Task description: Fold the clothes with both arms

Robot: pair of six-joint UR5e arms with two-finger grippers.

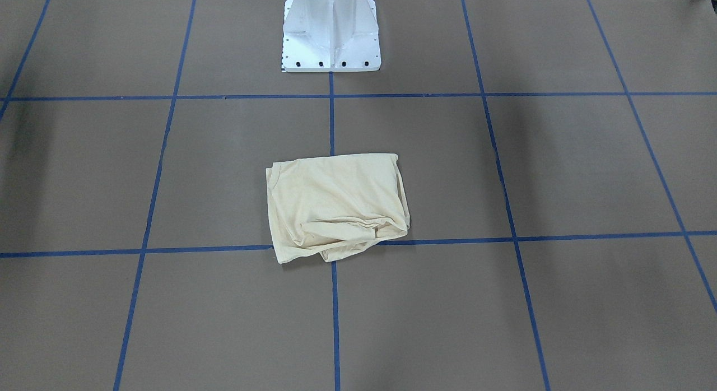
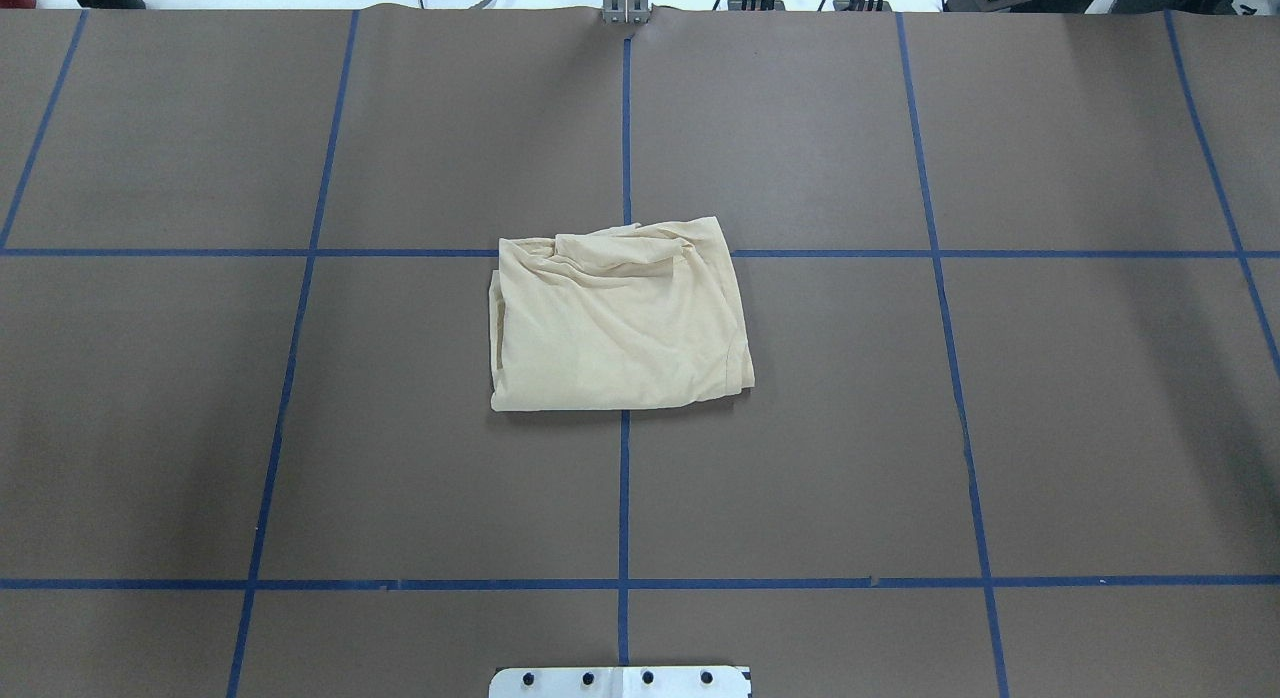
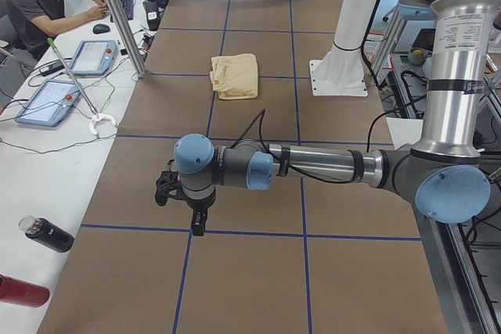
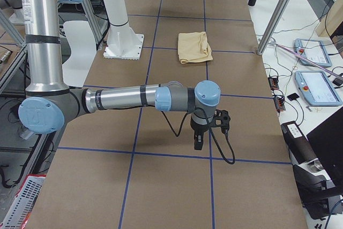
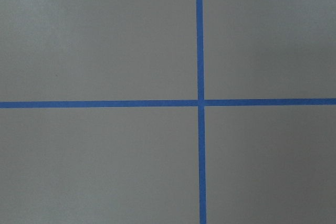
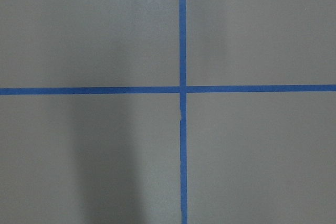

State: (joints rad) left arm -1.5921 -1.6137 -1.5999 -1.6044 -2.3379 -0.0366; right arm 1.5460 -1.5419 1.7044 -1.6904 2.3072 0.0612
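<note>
Judging the T-shirt (image 1: 336, 200) before the pedestal (image 1: 330, 32) limp and light, favouring pinches at its corners, failing to read left gripper (image 3: 165, 185) or right gripper (image 4: 222, 119) as parted or clamped.

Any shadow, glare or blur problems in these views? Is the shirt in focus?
Overhead exterior: shirt sharp, soft shadow patches on the table at both sides, strip beyond the far edge blown out white. Front-facing: same soft shadow bands, no glare. Right wrist: dark vertical shadow lower left, beside the tape cross. Left wrist: even light, slightly grainy.
</note>
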